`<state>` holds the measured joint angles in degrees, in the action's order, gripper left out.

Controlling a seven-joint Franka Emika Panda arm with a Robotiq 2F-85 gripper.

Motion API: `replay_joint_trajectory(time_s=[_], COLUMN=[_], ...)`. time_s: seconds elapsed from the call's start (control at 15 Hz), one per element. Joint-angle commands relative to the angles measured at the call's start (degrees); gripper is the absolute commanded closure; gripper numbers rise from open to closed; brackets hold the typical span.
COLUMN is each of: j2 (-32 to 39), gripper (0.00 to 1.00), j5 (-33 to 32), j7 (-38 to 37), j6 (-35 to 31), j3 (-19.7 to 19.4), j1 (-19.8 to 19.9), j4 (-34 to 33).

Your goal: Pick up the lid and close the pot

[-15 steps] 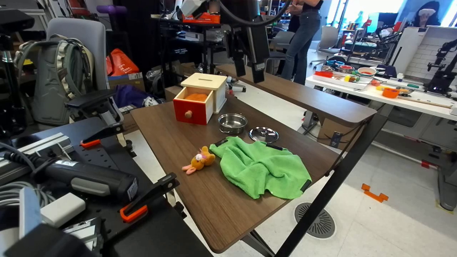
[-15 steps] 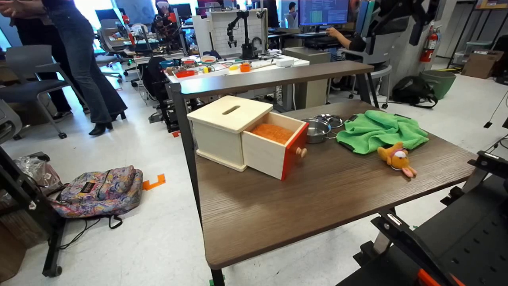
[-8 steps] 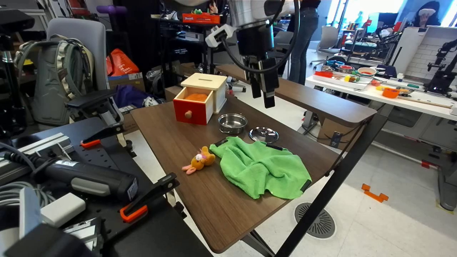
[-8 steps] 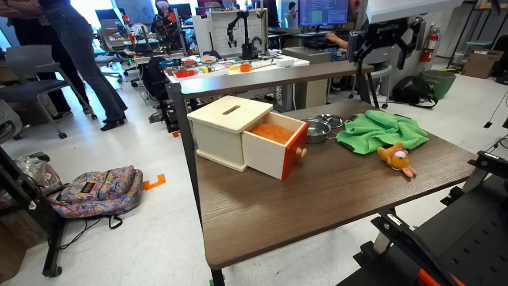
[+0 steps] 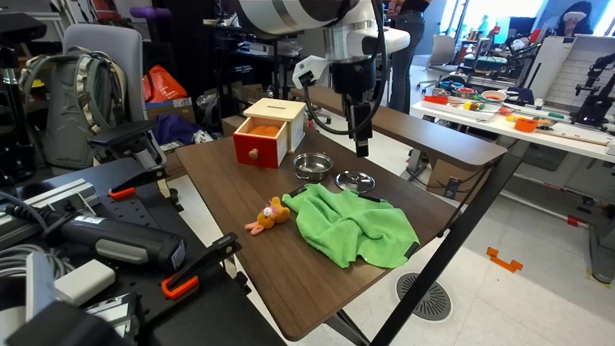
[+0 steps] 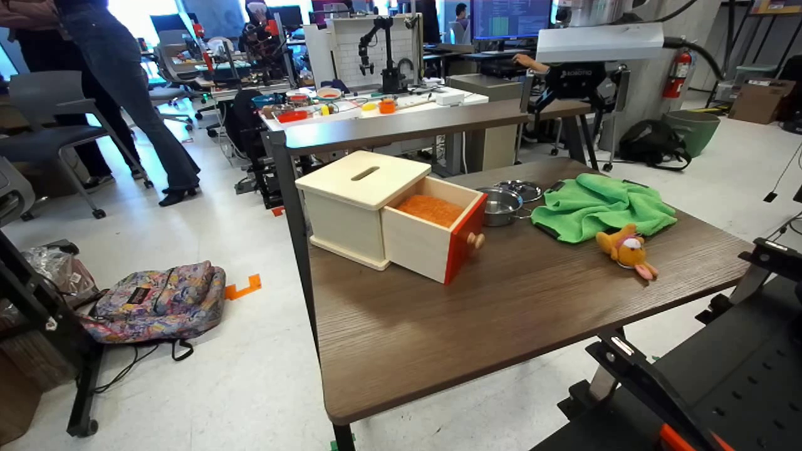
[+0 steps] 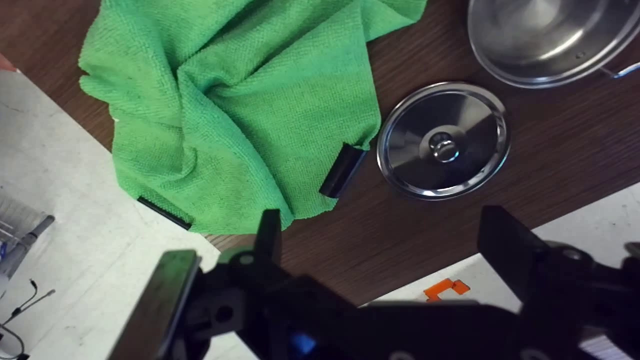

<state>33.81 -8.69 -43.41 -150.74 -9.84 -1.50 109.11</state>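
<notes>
The lid is a flat, shiny round metal disc with a small knob, lying on the table in both exterior views [image 5: 354, 181] [image 6: 528, 190] and in the wrist view [image 7: 444, 172]. The small metal pot stands uncovered beside it [image 5: 312, 169] [image 6: 501, 213], and part of it shows at the upper right of the wrist view [image 7: 545, 37]. My gripper [image 5: 362, 150] hangs pointing down above the table, over the lid's far side, touching nothing. In the wrist view my gripper [image 7: 382, 212] is open and empty, with the lid ahead of its fingertips.
A green cloth [image 5: 355, 226] lies close to the lid's edge. A wooden box with a red-fronted open drawer [image 5: 259, 150] stands beside the pot. An orange plush toy [image 5: 270, 217] lies near the cloth. A raised wooden shelf [image 5: 423, 129] runs along the table's far side.
My gripper has come down and across toward the lid and has turned, so its fingers line up in an exterior view. The lid, pot, cloth and box have not moved.
</notes>
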Motion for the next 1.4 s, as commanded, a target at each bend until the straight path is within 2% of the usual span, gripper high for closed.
replay_joint_trajectory(time_s=[0.0,0.47,1.33], j2=[4.0,9.5,16.9], gripper=[0.00,0.00,0.00], j5=[6.4,12.0,15.9], j7=[1.5,3.0,6.6], j6=[-0.9,0.0,0.6], j3=[0.5,1.0,2.6], j1=[1.2,1.7,2.0], j4=[-4.7,-8.9,-15.9])
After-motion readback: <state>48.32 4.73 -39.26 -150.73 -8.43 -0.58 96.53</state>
